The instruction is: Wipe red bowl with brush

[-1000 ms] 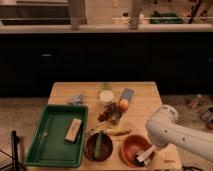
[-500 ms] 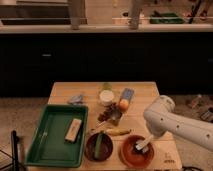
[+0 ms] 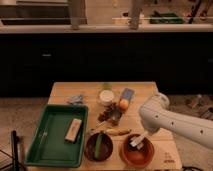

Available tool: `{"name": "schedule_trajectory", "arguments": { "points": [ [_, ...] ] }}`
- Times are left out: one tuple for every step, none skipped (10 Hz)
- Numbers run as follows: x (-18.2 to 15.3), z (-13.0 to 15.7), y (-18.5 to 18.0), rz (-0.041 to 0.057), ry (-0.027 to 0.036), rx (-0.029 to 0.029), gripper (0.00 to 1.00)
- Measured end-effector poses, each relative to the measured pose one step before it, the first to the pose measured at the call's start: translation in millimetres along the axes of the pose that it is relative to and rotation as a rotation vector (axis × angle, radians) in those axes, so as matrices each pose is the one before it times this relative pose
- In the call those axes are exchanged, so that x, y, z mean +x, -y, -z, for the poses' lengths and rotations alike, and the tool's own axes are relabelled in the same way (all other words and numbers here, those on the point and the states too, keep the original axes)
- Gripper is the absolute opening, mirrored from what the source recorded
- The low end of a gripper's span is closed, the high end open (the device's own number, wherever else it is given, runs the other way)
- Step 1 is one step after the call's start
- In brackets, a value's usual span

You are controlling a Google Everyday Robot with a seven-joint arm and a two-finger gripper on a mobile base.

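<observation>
- The gripper [image 3: 149, 132] hangs low over the table's near right part, at about 5 o'clock from the table's middle. It reaches down from the white arm [image 3: 167, 119], which comes in from 3 o'clock.
- Its jaws are clenched on the brush [image 3: 135, 146], a small whitish piece at the tip.
- The brush sits inside the red bowl [image 3: 143, 158], toward the bowl's 12 o'clock side. Whether its head touches the bowl's floor is hard to tell.
- The red bowl stands upright near the front edge of the wooden table [image 3: 65, 92], directly beneath the gripper.
- At 9 o'clock from the red bowl, just beside it, is a darker brown bowl [image 3: 90, 151] with a green piece [image 3: 99, 143] lying in it.
- At 11 o'clock from the red bowl, a long yellowish item [image 3: 118, 132] lies flat on the table, just behind both bowls.
- Further off at 12 o'clock are an orange round fruit [image 3: 123, 104], a blue-grey flat packet [image 3: 127, 93] and a white cup [image 3: 106, 97]. A dark reddish-brown cluster [image 3: 106, 114] lies in front of the cup.
- At 9 o'clock, well apart from the gripper, a green tray [image 3: 36, 150] fills the left side of the table, with a tan block [image 3: 74, 130] inside it near its right wall.
- At the tray's 12 o'clock lies a small crumpled grey thing [image 3: 76, 98].
</observation>
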Motion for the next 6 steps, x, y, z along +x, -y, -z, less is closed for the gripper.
{"name": "schedule_trajectory", "arguments": {
  "points": [
    [-11.27, 2.95, 2.81, 0.02312, 0.00626, 0.01266, 0.0],
    [-11.16, 4.0, 3.93, 0.02441, 0.00423, 0.01582, 0.0],
    [-11.51, 4.85, 1.96, 0.02781, 0.00388, 0.01465, 0.0],
    [-7.6, 3.09, -3.36, 0.02283, 0.00123, 0.00448, 0.0],
    [-8.04, 0.61, -5.25, 0.01909, 0.00461, -0.00492, 0.0],
    [-6.54, -1.7, -6.91, 0.00878, 0.00642, -0.00974, 0.0]
  ]
}}
